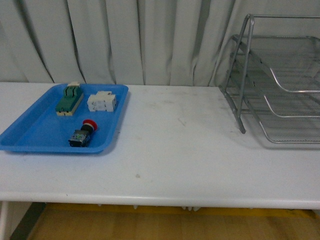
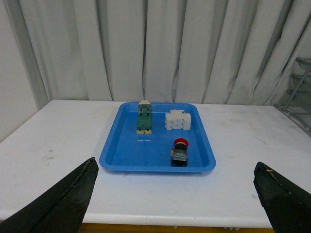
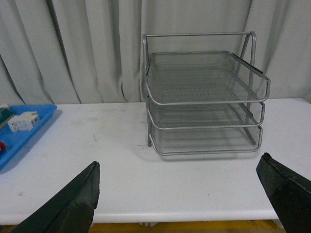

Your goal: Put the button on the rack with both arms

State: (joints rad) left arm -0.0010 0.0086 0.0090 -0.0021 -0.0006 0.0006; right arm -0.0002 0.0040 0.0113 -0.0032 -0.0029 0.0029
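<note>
The button (image 1: 83, 134) (image 2: 179, 152), red cap on a dark body, lies in the near right part of the blue tray (image 1: 30, 132) (image 2: 126, 155) at the table's left. The silver three-tier wire rack (image 1: 280, 85) (image 3: 204, 97) stands at the right, its shelves bare. Neither arm appears in the front view. My left gripper (image 2: 175, 194) is open, held back over the table's front edge, facing the tray with nothing between its fingers. My right gripper (image 3: 180, 194) is open too, well short of the rack and facing it.
In the blue tray also lie a green-and-cream switch block (image 1: 69, 99) (image 2: 144, 118) and a white blocky part (image 1: 102, 102) (image 2: 178, 120). White table (image 1: 175, 150) with grey curtains behind it. A sliver of the tray (image 3: 19, 136) shows in the right wrist view.
</note>
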